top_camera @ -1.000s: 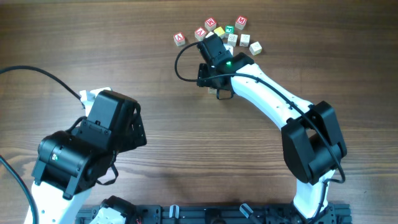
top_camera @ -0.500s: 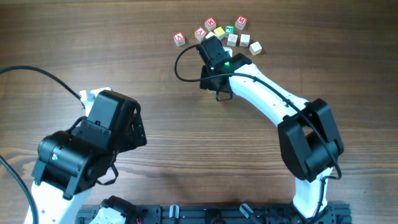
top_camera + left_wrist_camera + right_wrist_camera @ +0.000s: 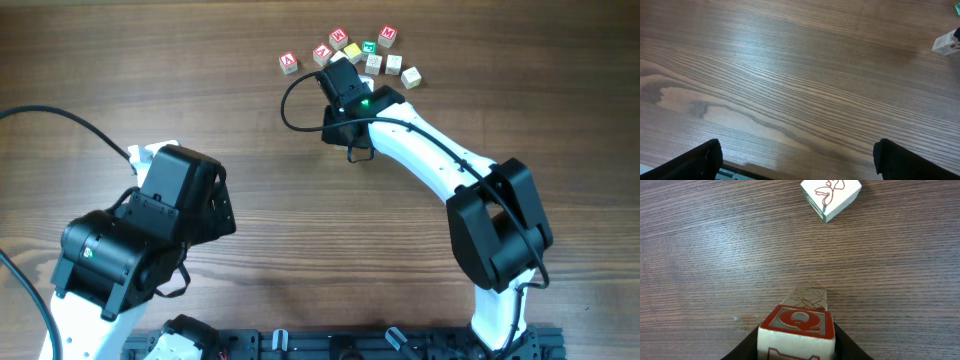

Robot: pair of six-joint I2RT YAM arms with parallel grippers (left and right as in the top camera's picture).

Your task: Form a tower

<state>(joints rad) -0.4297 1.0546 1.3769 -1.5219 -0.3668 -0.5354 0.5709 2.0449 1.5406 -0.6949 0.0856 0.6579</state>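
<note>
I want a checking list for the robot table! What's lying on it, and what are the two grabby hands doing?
Surface: wooden table, brown grain, no spills seen.
Job's things: no stack seen yet; the red Q cube sits between the right fingers, with a pale cube just behind it.
Clutter: loose letter cubes huddled at the far side, with red, yellow, green and pale tops.
Grippers: right gripper closed on the Q cube; left gripper wide open, holding nothing, over the wood.
Cables: black cable loops beside the right wrist; second black cable trails off to the left edge.
Surroundings: black rail along the near edge.
</note>
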